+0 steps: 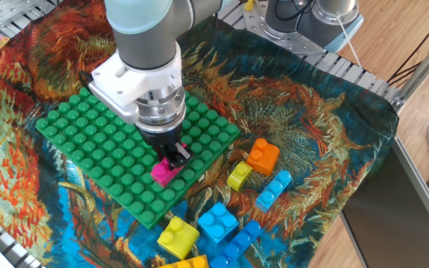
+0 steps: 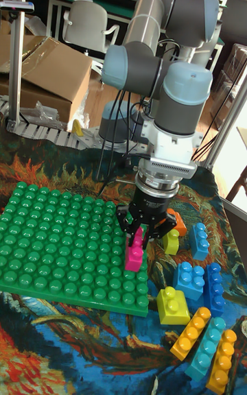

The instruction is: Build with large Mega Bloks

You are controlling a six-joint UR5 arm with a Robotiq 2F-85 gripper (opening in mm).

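My gripper [image 1: 171, 158] [image 2: 145, 228] is shut on the magenta Mega Blok [image 1: 163, 173] [image 2: 135, 253], an oblong brick held by its top and lying level. The brick sits low over the near right part of the green studded baseplate [image 1: 95, 141] [image 2: 55, 244]. Whether its bottom touches the studs I cannot tell. Loose Mega Bloks lie on the cloth to the right: an orange one [image 1: 263, 155], a small yellow one [image 1: 239, 176] [image 2: 171, 241], a light blue one [image 1: 274, 190] [image 2: 200, 238] and a blue one [image 1: 217, 221] [image 2: 186, 277].
More bricks lie near the front edge: a yellow one [image 1: 177, 237] [image 2: 173, 304], a dark blue one [image 1: 241, 240] [image 2: 214, 278], and long yellow-orange [image 2: 192, 333], light blue [image 2: 208, 347] and orange [image 2: 223, 362] stacks. A patterned cloth [image 1: 311, 126] covers the table. The arm base [image 1: 304, 18] stands at the back.
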